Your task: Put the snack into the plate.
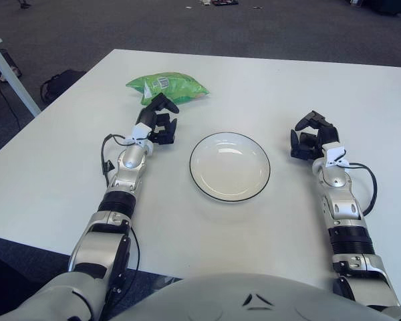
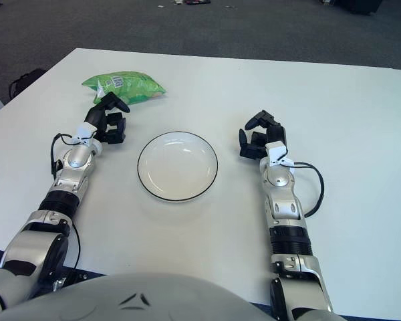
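Shiny green crinkly snack bag (image 1: pixel 167 87) with white barcode patch lay flat on white table (image 1: pixel 67 167), far left of round white black-rimmed plate (image 1: pixel 230 166). Left hand (image 1: pixel 160 120) sat just beside bag, fingers loose, holding nothing. Right hand (image 1: pixel 312 136) rested right of plate, fingers loose too

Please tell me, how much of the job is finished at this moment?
Nothing looks done yet: the plate holds nothing, and the snack lies on the table beyond it, to the left. In hand: the left hand is right by the snack's near edge, fingers barely spread, not gripping. The right hand rests to the right of the plate, holding nothing. Left to do: grasp the snack, carry it over and put it into the plate.
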Available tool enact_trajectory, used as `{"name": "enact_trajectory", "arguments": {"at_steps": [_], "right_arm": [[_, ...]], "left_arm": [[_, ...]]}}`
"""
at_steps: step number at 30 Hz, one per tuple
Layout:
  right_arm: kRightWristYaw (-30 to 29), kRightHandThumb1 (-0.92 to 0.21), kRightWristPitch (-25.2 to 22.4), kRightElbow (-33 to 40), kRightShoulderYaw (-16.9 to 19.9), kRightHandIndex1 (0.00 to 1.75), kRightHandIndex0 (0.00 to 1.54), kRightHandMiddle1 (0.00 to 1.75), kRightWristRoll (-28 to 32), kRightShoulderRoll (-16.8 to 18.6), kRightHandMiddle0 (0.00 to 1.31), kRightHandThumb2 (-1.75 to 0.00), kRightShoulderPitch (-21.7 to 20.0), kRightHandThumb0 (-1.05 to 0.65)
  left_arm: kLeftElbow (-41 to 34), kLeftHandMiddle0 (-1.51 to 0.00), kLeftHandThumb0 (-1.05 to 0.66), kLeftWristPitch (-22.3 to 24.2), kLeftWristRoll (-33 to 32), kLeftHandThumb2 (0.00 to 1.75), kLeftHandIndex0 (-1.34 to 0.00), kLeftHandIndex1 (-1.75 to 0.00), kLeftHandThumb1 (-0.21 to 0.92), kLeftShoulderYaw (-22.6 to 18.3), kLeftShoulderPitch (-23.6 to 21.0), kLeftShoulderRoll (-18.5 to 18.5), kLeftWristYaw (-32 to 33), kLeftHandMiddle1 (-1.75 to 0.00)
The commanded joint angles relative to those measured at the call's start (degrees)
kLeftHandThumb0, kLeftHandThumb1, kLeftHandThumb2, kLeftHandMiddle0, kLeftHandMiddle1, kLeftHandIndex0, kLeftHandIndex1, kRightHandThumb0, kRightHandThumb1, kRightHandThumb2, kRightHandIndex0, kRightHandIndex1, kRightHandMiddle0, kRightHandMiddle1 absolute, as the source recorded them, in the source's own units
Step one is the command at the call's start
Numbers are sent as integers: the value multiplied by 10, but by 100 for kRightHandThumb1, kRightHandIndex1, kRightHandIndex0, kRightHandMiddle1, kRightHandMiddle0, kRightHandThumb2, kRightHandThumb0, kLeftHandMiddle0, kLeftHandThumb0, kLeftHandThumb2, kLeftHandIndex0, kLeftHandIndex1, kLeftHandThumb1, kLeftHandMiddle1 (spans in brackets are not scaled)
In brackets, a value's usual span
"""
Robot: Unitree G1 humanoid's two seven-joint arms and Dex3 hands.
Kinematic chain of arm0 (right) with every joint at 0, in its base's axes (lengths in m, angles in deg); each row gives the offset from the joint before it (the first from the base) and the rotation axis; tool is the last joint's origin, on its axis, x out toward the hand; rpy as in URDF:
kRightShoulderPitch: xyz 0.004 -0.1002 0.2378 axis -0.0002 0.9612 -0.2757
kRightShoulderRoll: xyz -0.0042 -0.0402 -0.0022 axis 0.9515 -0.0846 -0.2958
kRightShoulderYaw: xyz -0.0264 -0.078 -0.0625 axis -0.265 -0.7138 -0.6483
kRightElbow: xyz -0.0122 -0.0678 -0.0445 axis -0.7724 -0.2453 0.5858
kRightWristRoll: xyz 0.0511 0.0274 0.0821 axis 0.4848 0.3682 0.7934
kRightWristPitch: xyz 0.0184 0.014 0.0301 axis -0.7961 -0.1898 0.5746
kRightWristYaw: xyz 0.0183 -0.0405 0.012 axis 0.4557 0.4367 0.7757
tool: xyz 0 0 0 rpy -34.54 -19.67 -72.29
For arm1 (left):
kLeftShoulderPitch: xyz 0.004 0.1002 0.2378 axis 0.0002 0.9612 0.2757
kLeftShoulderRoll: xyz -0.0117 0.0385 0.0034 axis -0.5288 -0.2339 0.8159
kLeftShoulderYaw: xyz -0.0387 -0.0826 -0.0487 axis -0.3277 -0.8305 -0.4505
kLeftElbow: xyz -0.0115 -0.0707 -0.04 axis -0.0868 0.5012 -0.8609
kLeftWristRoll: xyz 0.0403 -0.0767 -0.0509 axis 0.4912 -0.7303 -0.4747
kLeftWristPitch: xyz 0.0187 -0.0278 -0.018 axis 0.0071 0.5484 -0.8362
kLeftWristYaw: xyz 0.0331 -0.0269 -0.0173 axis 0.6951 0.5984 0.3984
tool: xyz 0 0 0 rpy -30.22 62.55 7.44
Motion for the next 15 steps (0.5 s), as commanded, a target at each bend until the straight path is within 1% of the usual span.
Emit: {"name": "enact_trajectory", "arguments": {"at_steps": [1,15], "right_arm": [[-2,-29,-14,-28,-3,175,123,175,-8,20,64,-135,71,-49],[7,-27,-17,-30,1,175,124,175,2,20,65,-137,69,-50]], "left_arm": [[51,-112,-44,3,8,114,-50,-175,45,7,65,11,-3,-175],[56,-111,-43,-2,14,112,-48,-175,47,8,62,12,3,-175]]}}
